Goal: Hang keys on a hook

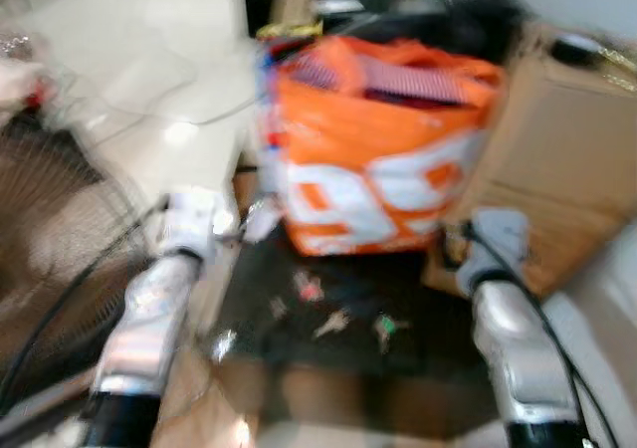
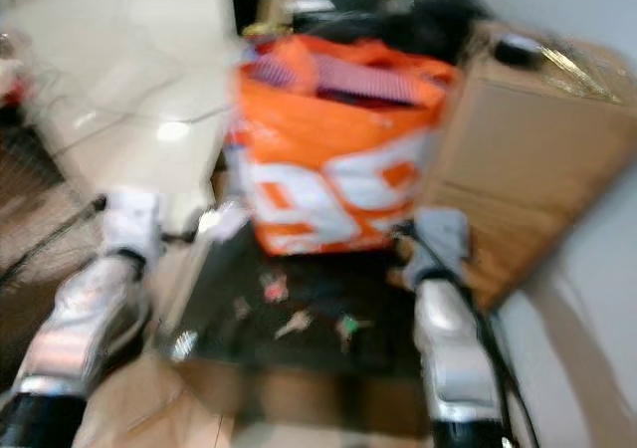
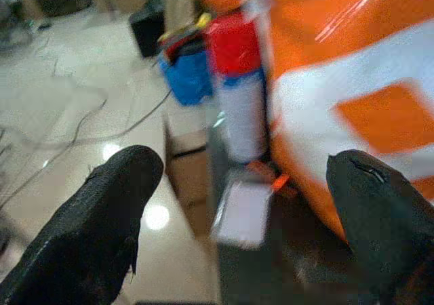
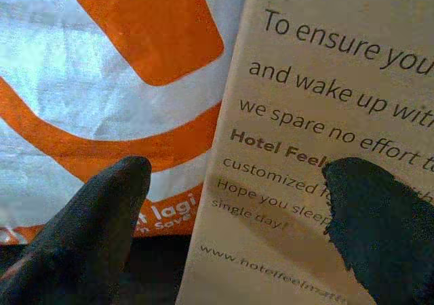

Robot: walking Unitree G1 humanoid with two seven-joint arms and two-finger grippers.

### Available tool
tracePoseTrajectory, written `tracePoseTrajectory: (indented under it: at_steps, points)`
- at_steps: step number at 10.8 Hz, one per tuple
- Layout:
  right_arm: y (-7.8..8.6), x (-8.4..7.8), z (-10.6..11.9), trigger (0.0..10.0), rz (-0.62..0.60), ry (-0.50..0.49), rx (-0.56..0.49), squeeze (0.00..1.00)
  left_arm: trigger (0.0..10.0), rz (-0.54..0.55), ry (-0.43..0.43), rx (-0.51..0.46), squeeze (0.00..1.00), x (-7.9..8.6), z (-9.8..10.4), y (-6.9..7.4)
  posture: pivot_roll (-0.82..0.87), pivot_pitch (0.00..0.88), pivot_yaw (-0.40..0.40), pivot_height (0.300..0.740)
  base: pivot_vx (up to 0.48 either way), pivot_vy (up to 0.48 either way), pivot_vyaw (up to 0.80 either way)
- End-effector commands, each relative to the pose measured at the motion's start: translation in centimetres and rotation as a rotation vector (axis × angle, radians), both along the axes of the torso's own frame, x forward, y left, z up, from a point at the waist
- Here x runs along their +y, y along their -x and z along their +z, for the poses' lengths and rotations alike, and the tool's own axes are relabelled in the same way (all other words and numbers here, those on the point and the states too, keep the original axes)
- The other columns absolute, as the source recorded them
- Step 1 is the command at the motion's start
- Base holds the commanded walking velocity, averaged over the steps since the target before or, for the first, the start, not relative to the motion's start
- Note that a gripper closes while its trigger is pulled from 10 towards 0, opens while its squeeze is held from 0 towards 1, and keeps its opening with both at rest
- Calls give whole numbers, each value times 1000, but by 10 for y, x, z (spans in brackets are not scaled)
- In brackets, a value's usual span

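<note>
Several small keys with coloured tags (image 1: 333, 321) lie scattered on a dark surface (image 1: 259, 309) between my two arms, blurred in the eye views. My left arm (image 1: 159, 299) reaches forward to the left of them. In the left wrist view my left gripper (image 3: 244, 176) is open with nothing between its fingers, facing the side of an orange and white bag (image 3: 352, 81). My right arm (image 1: 503, 309) is to the right of the keys. My right gripper (image 4: 237, 176) is open and empty, close to the bag (image 4: 122, 81) and a printed cardboard box (image 4: 319, 135). I can make out no hook.
The big orange bag (image 1: 378, 159) stands just behind the keys. A large cardboard box (image 1: 557, 159) leans at the right. A red and white can (image 3: 237, 88) and a blue container (image 3: 184, 74) stand left of the bag. Pale tiled floor (image 1: 129, 60) with cables lies at the left.
</note>
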State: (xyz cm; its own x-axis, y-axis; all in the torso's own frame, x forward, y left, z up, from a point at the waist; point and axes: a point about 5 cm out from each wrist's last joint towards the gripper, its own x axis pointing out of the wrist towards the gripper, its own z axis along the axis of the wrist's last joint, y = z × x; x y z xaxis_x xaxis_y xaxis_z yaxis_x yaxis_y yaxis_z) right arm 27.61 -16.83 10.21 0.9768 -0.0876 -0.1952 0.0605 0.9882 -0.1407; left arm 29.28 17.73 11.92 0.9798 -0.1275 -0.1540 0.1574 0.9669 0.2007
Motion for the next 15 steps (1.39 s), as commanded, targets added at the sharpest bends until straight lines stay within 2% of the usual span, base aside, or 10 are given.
tracePoseTrajectory:
  at_steps: [1,3,4,5,8,10,11,13,14,15]
  points:
    - [0,-9,-2,10000,-5,18,35,0,10000,-54,22,1,0,-14,0,0,-99,0,-2,740,0,0,0]
    - [2,-11,-4,10000,90,62,81,0,10000,-168,0,74,0,-24,-12,7,-105,0,-6,740,0,0,0]
    - [3,-10,-5,10000,142,111,94,0,10000,-167,11,91,0,-23,-15,7,-105,0,-6,740,0,0,0]
    - [8,-8,-15,10000,266,134,202,0,10000,-251,2,115,0,-25,-18,10,-113,0,-7,740,0,0,0]
    - [22,6,-29,10000,555,132,383,0,10000,-481,-9,202,0,-36,-28,24,-134,0,-8,740,0,0,0]
    - [5,25,-35,10000,584,82,400,0,10000,-585,-61,220,0,-37,-34,38,-135,0,-35,740,0,0,0]
    - [1,30,-38,10000,586,63,400,0,10000,-600,-73,223,0,-37,-34,43,-129,0,-46,740,0,0,0]
    - [-11,47,-56,10000,554,25,438,0,10000,-601,-162,237,0,-26,-38,50,-103,0,-71,740,0,0,0]
    - [-14,52,-52,10000,546,51,382,0,10000,-533,-156,192,0,-21,-34,48,-100,0,-61,740,0,0,0]
    - [-15,47,-38,10000,469,-62,301,0,10000,-414,-133,126,0,-17,-27,40,-110,0,-45,740,0,0,0]
